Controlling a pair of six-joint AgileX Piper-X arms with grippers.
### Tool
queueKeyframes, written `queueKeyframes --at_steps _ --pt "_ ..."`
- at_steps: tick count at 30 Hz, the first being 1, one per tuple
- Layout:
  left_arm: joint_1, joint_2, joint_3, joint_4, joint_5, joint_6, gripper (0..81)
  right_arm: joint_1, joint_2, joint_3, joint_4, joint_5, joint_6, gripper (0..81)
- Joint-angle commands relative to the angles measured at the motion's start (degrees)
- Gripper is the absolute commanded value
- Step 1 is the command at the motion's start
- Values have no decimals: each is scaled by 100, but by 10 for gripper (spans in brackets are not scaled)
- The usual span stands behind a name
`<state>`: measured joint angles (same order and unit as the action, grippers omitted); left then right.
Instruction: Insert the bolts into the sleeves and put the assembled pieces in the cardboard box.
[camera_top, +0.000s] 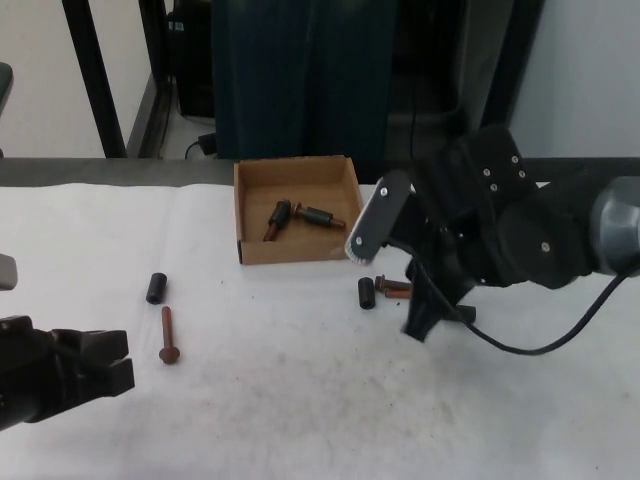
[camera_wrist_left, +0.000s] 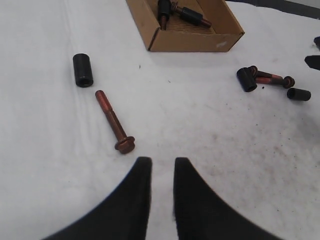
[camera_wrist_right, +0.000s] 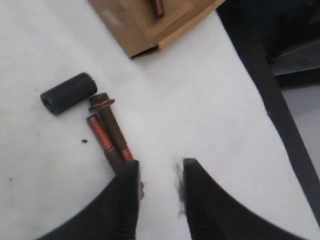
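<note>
Starting at the near edge of the white bench (camera_top: 300, 400): left claw (camera_wrist_left: 161, 162), fingers a narrow gap apart, nothing between them. Just beyond it lies a loose copper-coloured flanged bolt (camera_wrist_left: 115, 122), flat, head toward the claw. A short black cylindrical sleeve (camera_wrist_left: 83, 70) lies a little past its threaded tip, not touching.

Mid-bench, opposite side: right claw (camera_wrist_right: 160, 164), fingers apart, gripping nothing. One finger (camera_wrist_right: 125, 200) covers the ends of a pair of copper-coloured bolts (camera_wrist_right: 111, 125) lying side by side and touching; how far they run beneath it is hidden. A second black sleeve (camera_wrist_right: 68, 92) lies just beside one bolt's flanged head. The left wrist view has a third black sleeve (camera_wrist_left: 298, 94) near this group; the right arm's bulk hides only part of it from the high camera. Two dark shapes cut off at the left wrist view's edge: cannot identify.

Far side: brown open-topped cardboard box (camera_top: 295, 250), holding an assembled bolt-in-sleeve piece (camera_top: 320, 217) and a second assembled piece (camera_top: 279, 216), angled toward each other. Whether they touch, cannot tell.
</note>
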<state>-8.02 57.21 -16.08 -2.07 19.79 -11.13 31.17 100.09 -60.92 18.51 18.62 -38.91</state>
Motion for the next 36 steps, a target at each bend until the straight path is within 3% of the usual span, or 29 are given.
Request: queueKeyframes --at_steps 1,5,10,18,25,32,36 --pt "-14 8 -47 -79 -7 -49 163 -105 -64 -231 957 -619 161 294" --pt "-14 8 -47 -79 -7 -49 163 -274 -64 -453 1357 -1175 -101 294" --pt "-14 8 -47 -79 -7 -49 163 -541 -40 -612 1709 -1745 -1385 294" --pt "-14 8 -47 -79 -7 -49 163 -1088 225 -999 2108 -2590 -1465 294" --pt "-14 8 -47 -79 -7 -49 163 -1073 222 -998 1842 -2418 -1332 294" --pt "-14 8 -47 -79 -7 -49 163 -966 222 -998 1451 -1037 -606 294" --pt "-14 8 -47 -79 -7 -49 163 -874 222 -998 1357 -905 -606 294"
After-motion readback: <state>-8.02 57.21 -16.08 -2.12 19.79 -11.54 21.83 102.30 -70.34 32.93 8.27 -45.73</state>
